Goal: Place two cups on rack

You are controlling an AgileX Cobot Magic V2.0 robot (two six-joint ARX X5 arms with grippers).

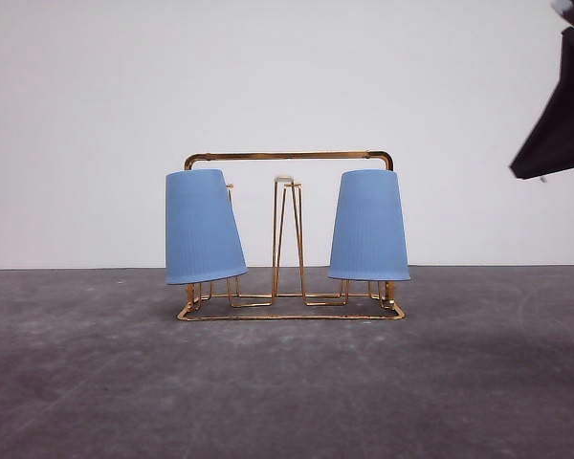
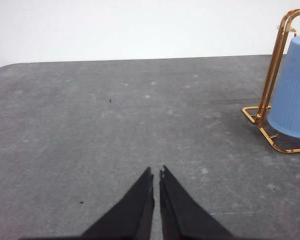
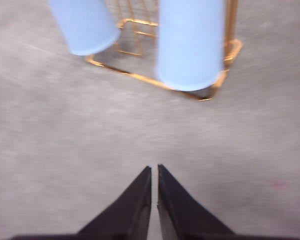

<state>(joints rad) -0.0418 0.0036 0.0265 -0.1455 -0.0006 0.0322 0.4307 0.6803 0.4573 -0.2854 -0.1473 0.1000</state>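
Note:
The gold wire rack stands in the middle of the table, with two light-blue ribbed cups hanging upside down on its prongs. The left cup tilts a little and the right cup hangs almost straight. A bare middle prong stands between them. My left gripper is shut with nothing in it, low over bare table, with the rack and one cup off to its side. Raised above the table, my right gripper is shut and holds nothing, with both cups and the rack base ahead of it.
The dark grey table runs back to a plain white wall. A dark part of the right arm hangs at the upper right of the front view, well above and to the right of the rack.

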